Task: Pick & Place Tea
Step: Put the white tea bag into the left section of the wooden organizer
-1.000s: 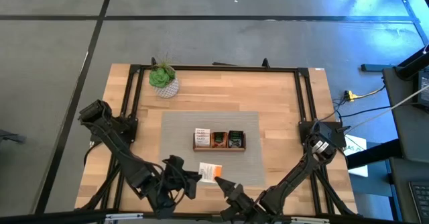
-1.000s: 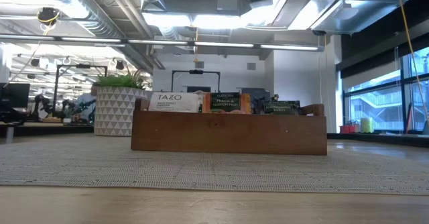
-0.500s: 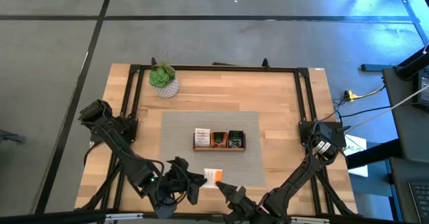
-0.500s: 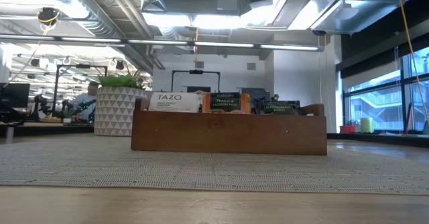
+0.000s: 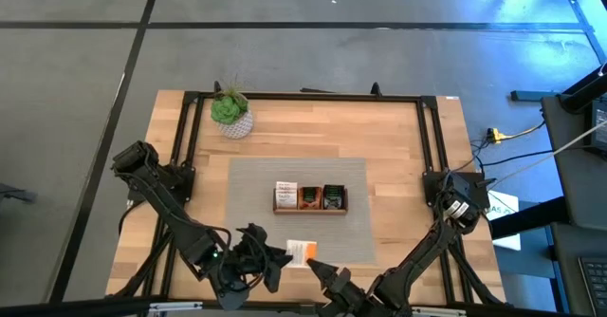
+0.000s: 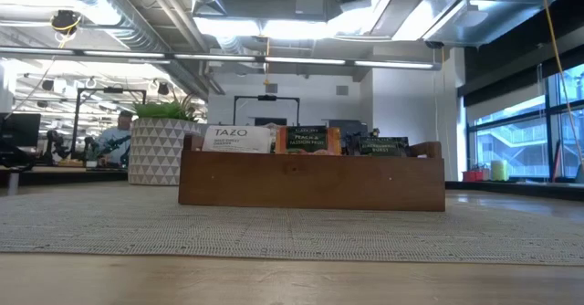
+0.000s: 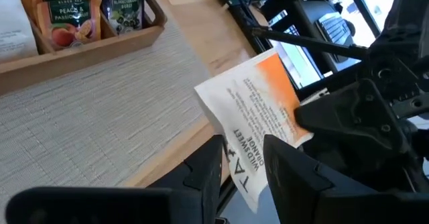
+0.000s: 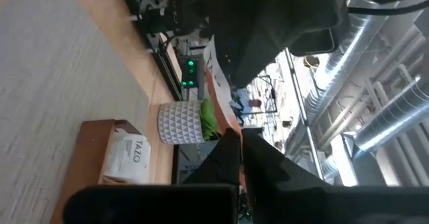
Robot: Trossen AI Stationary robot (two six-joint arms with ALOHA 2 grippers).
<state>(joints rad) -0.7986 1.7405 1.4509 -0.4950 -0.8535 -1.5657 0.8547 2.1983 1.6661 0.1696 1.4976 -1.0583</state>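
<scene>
High view: wooden table (image 5: 398, 137) with a grey woven mat (image 5: 256, 179) at its centre; on the mat a brown three-compartment tray (image 5: 310, 209) holding sachets, white in one end compartment, orange in the middle, dark in the other end. Potted plant (image 5: 230, 111) near the far left corner. Left gripper (image 5: 281, 257) at the mat's near edge, part open around the edge of a white-and-orange tea sachet (image 5: 301, 251); right gripper (image 5: 314, 268) holding that sachet by its orange end. Low view: tray (image 6: 310, 185) seen side-on, sachet tops standing above its wall, plant pot (image 6: 157, 150) behind its left end; neither gripper shows; a person (image 6: 111, 141) sits far off in the room. Left wrist view: the sachet (image 7: 258, 117) stands tilted between the two dark fingers (image 7: 201, 174), not gripped by them, jaws parted much wider than its thickness; its upper part projects past the mat edge; right arm (image 7: 362, 120) holding the sachet's orange corner. Right wrist view: right gripper (image 8: 240, 149) with jaws pressed together, holding the sachet by its orange end; tray (image 8: 100, 153) and plant pot (image 8: 179, 122) beyond.
</scene>
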